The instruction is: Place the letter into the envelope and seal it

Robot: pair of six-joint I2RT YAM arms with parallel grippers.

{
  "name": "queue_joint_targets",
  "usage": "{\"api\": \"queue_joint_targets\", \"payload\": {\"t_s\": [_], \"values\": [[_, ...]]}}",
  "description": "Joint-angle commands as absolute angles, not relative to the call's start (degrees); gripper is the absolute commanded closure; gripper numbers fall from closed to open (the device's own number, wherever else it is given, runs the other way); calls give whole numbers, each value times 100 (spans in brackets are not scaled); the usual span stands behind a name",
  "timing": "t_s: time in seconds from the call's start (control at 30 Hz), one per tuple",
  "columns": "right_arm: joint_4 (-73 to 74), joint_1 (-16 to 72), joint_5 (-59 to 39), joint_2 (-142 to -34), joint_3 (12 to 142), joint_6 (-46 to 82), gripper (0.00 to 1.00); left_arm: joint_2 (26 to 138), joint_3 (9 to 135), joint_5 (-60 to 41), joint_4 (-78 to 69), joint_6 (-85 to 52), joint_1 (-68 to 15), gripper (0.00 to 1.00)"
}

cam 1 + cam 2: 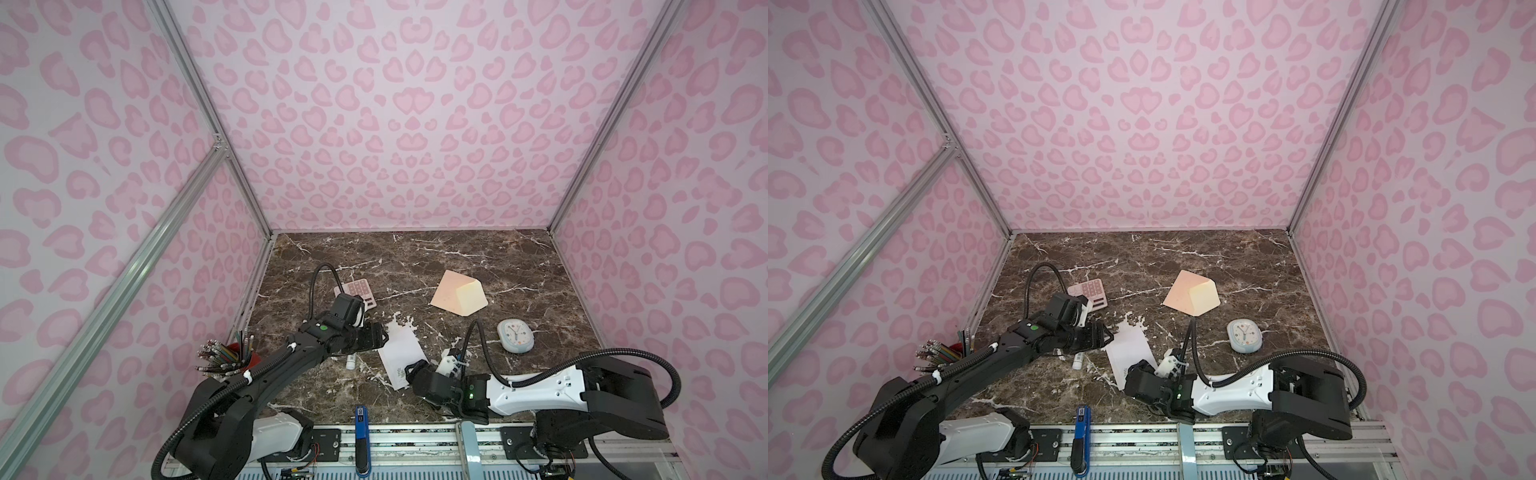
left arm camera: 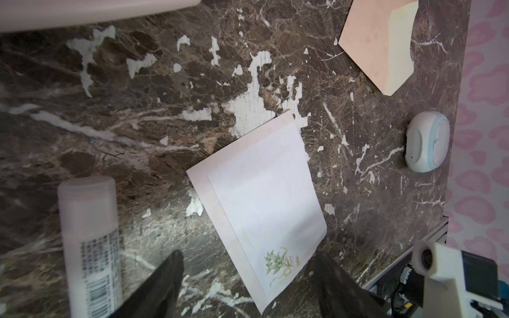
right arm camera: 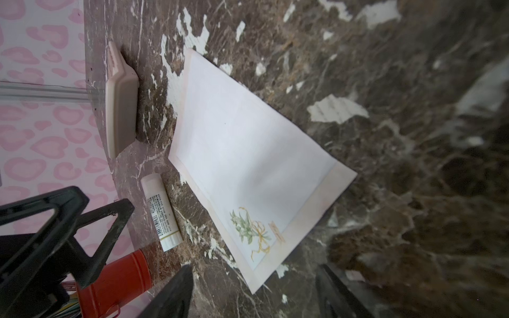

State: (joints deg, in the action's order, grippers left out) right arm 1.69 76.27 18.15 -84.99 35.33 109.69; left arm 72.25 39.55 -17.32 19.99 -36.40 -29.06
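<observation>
The letter [image 1: 401, 353] [image 1: 1129, 347] is a white sheet lying flat on the marble table, with a small greenish floral print at its near corner [image 2: 276, 263] [image 3: 248, 228]. The peach envelope [image 1: 457, 293] [image 1: 1190, 293] [image 2: 371, 44] lies farther back with its pale flap open, apart from the letter. My left gripper [image 1: 384, 336] [image 1: 1106, 334] [image 2: 249, 256] is open at the letter's left edge and holds nothing. My right gripper [image 1: 409, 370] [image 1: 1128, 373] [image 3: 254, 268] is open at the printed near corner, also holding nothing.
A pink calculator [image 1: 359, 291] [image 3: 121, 102] lies behind the left gripper. A glue stick [image 1: 350, 362] [image 2: 88, 242] [image 3: 162, 212] lies left of the letter. A pale clock [image 1: 515, 336] [image 2: 427, 141] sits at the right. A red pencil cup [image 1: 232, 357] stands front left.
</observation>
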Motion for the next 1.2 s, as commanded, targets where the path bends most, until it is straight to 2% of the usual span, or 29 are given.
{"api": "queue_joint_targets", "payload": {"t_s": [0.0,0.63,1.17], "values": [[331,7638,1775,-8576,3459,11282,29,7340,3872,-2021,1430,-3765,-2909,24],[407,7629,1993,-8509,3149,11627,33,8074,3697,-2432,649,-3915,-2962,31],[771,7629,2061,-8761,3037,11681,39,8486,3681,-2424,554,-3919,-2979,34]]}}
